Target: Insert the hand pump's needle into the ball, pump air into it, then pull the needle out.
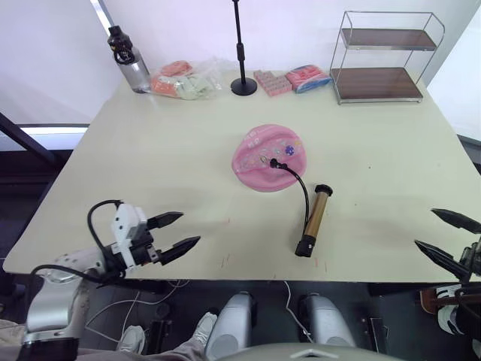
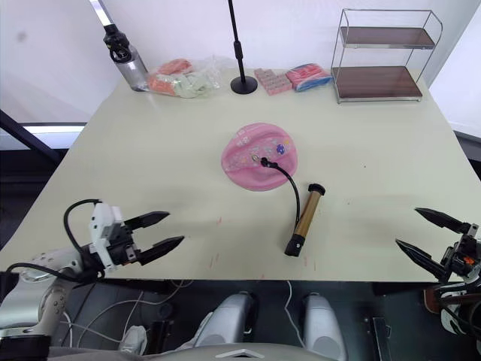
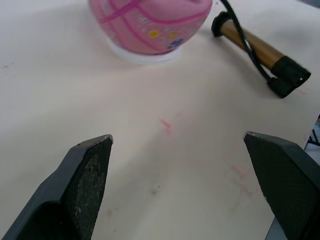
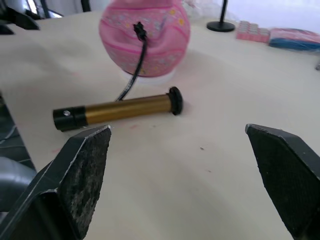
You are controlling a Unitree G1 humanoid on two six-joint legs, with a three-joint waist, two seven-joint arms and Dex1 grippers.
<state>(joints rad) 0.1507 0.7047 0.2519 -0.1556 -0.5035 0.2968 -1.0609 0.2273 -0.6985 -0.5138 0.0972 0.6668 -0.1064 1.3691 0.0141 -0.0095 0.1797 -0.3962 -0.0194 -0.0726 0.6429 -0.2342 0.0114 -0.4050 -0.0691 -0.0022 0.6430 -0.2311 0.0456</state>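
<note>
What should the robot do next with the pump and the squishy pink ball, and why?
Probably move the left gripper toward the hand pump to take hold of it. The hose fitting already sits at the ball, which looks saggy, and the pump lies on the table with nothing holding it. Both grippers are open and empty.

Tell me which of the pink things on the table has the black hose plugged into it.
The pink rubber ball at the table's middle; the gold hand pump's thin black hose ends on its top. The pink packets lie untouched at the far edge.

Bright, even light w/ soft shadows; wrist views blur fingers up close.
</note>
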